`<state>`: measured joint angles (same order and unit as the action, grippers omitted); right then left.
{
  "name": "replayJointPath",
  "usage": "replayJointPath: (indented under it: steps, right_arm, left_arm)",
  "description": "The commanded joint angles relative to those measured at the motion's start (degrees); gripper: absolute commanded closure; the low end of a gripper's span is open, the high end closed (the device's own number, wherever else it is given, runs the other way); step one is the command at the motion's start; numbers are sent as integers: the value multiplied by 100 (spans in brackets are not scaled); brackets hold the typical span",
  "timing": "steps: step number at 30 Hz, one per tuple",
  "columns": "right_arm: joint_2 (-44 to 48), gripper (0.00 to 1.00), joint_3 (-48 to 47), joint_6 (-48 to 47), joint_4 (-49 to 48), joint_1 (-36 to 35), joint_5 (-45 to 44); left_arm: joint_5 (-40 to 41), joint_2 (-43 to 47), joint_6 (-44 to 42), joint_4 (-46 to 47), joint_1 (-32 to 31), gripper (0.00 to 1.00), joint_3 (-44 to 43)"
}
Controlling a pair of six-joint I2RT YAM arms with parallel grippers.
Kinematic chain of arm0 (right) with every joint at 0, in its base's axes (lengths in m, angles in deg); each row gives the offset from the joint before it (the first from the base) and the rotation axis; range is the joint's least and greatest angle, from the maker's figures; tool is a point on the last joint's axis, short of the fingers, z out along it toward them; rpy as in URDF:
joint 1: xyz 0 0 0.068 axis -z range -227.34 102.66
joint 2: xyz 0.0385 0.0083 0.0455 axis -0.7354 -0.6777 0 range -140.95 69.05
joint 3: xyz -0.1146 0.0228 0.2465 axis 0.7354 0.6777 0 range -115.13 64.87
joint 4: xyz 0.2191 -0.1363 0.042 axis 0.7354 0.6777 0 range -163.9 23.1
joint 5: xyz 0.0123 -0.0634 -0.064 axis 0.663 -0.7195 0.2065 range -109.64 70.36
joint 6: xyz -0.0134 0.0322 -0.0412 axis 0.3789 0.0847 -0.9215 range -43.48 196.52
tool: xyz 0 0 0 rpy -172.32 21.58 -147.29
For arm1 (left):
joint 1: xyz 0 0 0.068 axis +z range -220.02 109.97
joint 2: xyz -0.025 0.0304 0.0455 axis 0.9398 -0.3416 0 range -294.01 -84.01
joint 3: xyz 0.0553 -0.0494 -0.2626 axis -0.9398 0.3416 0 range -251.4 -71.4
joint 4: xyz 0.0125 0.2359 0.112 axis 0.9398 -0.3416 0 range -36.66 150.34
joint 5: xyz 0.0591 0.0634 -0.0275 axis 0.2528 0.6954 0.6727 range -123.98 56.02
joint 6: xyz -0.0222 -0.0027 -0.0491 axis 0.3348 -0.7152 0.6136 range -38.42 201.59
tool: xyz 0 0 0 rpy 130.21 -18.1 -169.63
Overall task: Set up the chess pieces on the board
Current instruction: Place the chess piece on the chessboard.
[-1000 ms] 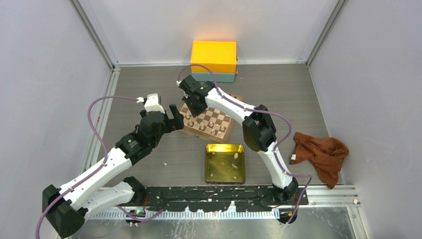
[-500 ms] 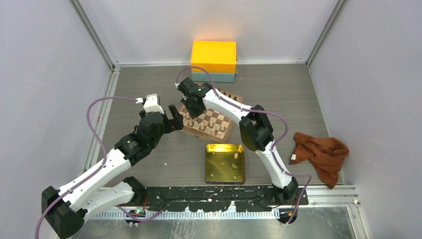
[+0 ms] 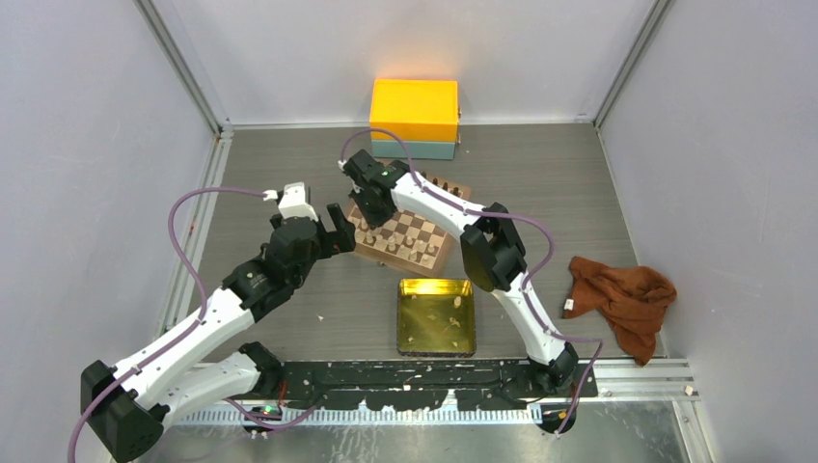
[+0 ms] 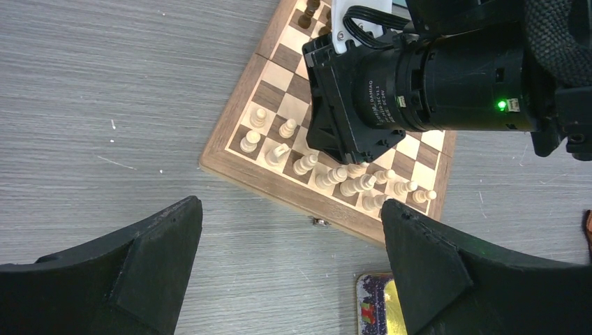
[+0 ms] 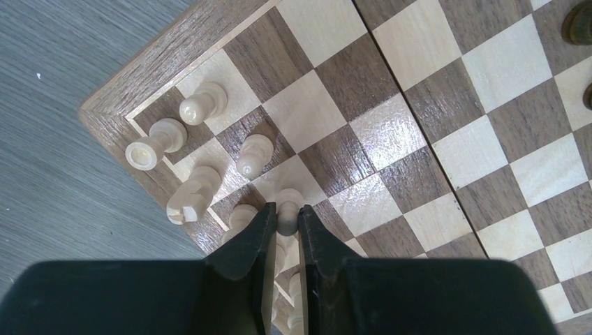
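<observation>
The board [image 3: 436, 230] lies mid-table, and pale chess pieces [image 4: 335, 174] stand in rows along its near edge. My right gripper [image 5: 286, 213] is low over the board's left corner [image 5: 433, 91], shut on the head of a pale pawn [image 5: 287, 201] that stands on a light square. Other pale pieces [image 5: 202, 102] stand close beside it, and a knight [image 5: 192, 195] is at the edge. My left gripper [image 4: 290, 209] hangs open over bare table just left of the board, holding nothing. Seen from above, the right gripper [image 3: 371, 214] and the left gripper [image 3: 340, 230] are close together.
A gold tin tray [image 3: 436, 287] with a few small pieces sits in front of the board. An orange box [image 3: 415, 111] stands behind it. A brown cloth [image 3: 622, 297] lies at the right. Dark pieces [image 4: 307, 14] line the board's far edge.
The right arm's elbow has drifted slightly left while its gripper stays over the board's left corner, still shut on the pawn. The left arm has not moved.
</observation>
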<state>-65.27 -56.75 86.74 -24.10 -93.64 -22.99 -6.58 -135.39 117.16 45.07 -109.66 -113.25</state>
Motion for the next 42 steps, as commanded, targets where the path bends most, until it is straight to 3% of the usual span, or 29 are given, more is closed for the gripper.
replayJointPath:
  steps: [1,18,27,42]
  right_arm:
    - [-22,99,-331,-56,-13,-37,37]
    - [-94,99,-345,-103,-16,-30,2]
    - [-32,79,-283,-123,-51,-36,29]
    - [71,76,-305,-160,-52,-85,28]
  left_arm:
    - [64,92,-6,211,-23,0,8]
    - [64,40,-17,243,-18,0,27]
    - [69,22,-27,246,-18,0,18]
    - [38,13,-23,209,-18,0,-30]
